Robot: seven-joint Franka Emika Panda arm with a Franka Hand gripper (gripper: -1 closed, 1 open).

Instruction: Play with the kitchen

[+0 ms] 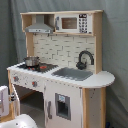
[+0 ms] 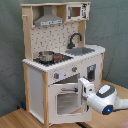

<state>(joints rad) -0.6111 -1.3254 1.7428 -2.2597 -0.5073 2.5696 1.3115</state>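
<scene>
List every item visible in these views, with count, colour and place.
kitchen: one, white and light wood, centre in both exterior views
pot: one, metallic, on the stove
faucet: one, black, behind the sink
sink: one, grey, in the countertop
hood: one, grey, above the stove
microwave: one, white, top shelf
oven door: one, white, windowed, below the knobs
knobs: two, red-centred, front panel
gripper: one, white, at the oven door handle

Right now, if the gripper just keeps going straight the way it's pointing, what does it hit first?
Most likely the oven door of the kitchen. In the second exterior view the gripper points toward the door's upper edge, near its handle. Depth is unclear, so it may already be touching.
</scene>
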